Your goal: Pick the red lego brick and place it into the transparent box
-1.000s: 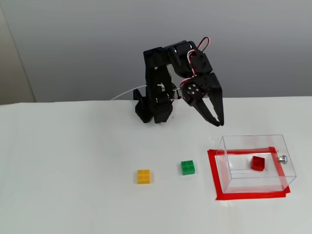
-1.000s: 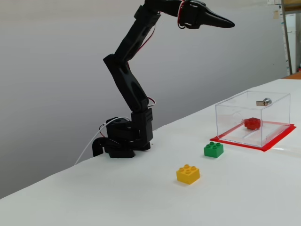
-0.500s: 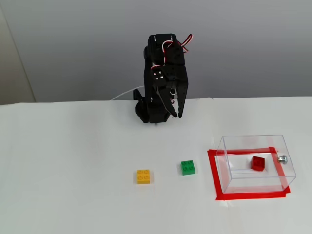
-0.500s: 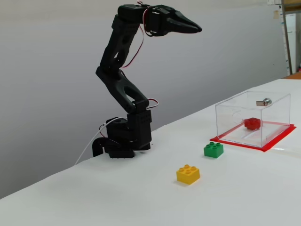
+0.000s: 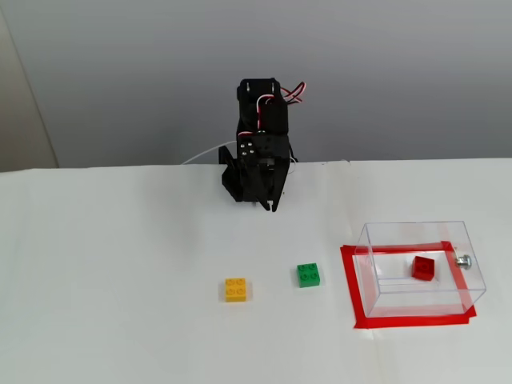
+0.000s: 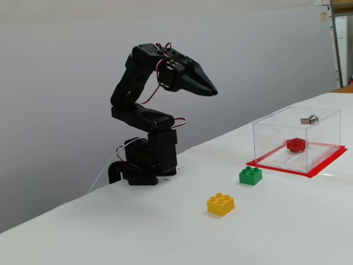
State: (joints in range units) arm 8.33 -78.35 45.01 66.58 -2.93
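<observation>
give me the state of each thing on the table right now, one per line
red lego brick: inside the transparent box, on its floor
transparent box: upright on the red tape frame
green brick: loose on table, studs up
yellow brick: loose on table, studs up
pincer: shut, empty, raised above the table

Lab: white table point(image 5: 120, 280), bare wall point(image 5: 120, 72)

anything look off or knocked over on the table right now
Nothing stands out. The red lego brick lies inside the transparent box, turned slightly askew. The green brick and yellow brick sit flat outside. The gripper is folded back, empty.
</observation>
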